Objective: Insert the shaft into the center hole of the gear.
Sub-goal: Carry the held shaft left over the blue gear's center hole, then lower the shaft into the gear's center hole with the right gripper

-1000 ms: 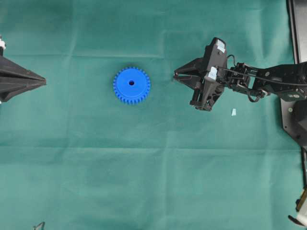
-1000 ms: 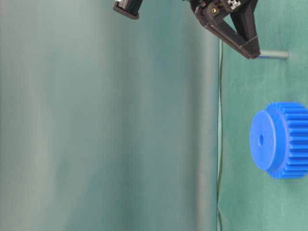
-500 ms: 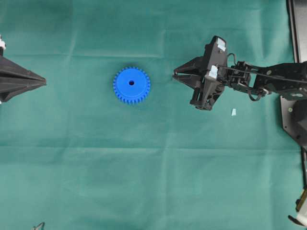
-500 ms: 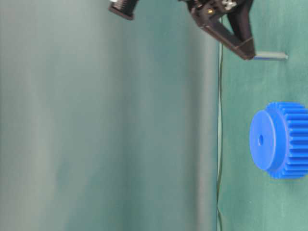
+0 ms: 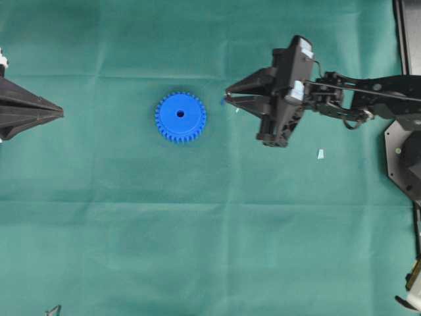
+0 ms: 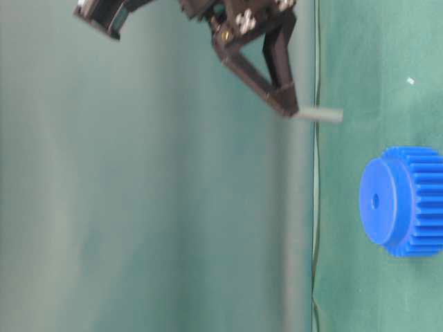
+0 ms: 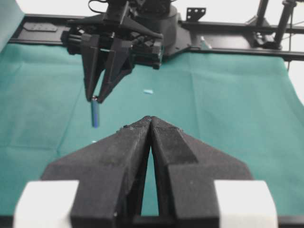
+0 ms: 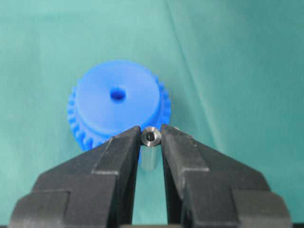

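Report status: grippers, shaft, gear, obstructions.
Right gripper shut on shaft, off the cloth. Left gripper shut, empty. Gear flat, center hole open. Nothing between.

Blue gear (image 5: 180, 117), silvery shaft (image 8: 151, 137).

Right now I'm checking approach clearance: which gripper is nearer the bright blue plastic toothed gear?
Right. The right gripper, holding the shaft, sits just beside the bright blue plastic toothed gear; the left gripper waits much farther off.

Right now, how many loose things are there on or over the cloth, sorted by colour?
Blue: 1, the gear
Silvery-grey: 1, the shaft, held in the right gripper
Pale: 2, paper-like scraps
Total: 4
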